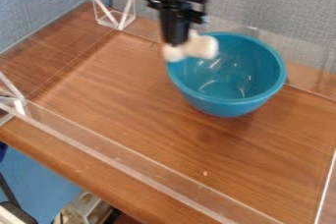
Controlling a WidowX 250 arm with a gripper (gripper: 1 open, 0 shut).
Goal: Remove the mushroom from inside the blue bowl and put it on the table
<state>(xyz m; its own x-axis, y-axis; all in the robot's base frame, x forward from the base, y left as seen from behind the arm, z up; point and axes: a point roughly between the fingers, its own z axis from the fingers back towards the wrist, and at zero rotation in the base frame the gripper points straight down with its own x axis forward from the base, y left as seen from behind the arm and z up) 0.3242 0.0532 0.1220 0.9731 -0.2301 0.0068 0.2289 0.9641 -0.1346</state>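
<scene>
The brown wood-grain surface (pixel 138 135) is stretching across the foreground, its low clear wall running along the near edge. Beyond, the teal-blue bowl (pixel 226 98) is sitting upright. Above the bowl's left rim, the pincer (pixel 176 43), blurred, is clenching the mushroom (pixel 195 47), its pale stem pointing toward the bowl's side. Farther back, a clear triangular frame (pixel 114 12) is standing near the grey wall.
</scene>
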